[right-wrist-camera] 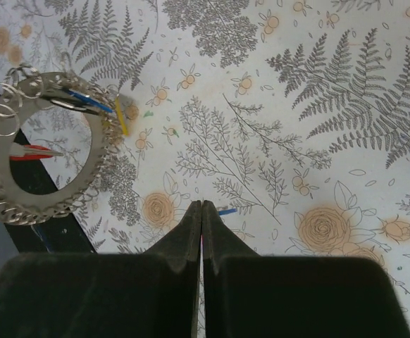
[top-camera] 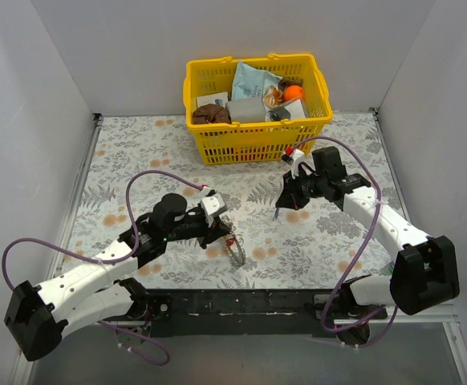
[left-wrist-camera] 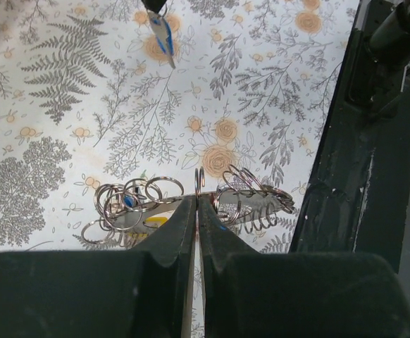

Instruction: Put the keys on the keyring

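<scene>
- Left pincer (left-wrist-camera: 196,201): closed to a thin slit, and it grips the rim of the keyring (left-wrist-camera: 256,203).
- The keyring hangs at the pincer's tips, close to the near edge of the surface (top-camera: 137,152), about midway along that edge. I cannot tell whether it touches the surface.
- Small wire rings (left-wrist-camera: 131,201) crowd the keyring's band. From the right wrist view, keys (right-wrist-camera: 92,104) with blue, yellow and red heads lie across the band and its hole.
- Right pincer (right-wrist-camera: 201,205): also closed tight, and it pinches a blue key (top-camera: 278,212) whose blade points down toward the surface.
- This pincer is over the middle of the surface, a little toward the right edge, well apart from the keyring.
- A yellow basket (top-camera: 217,140) full of odds and ends sits at the far edge.
</scene>
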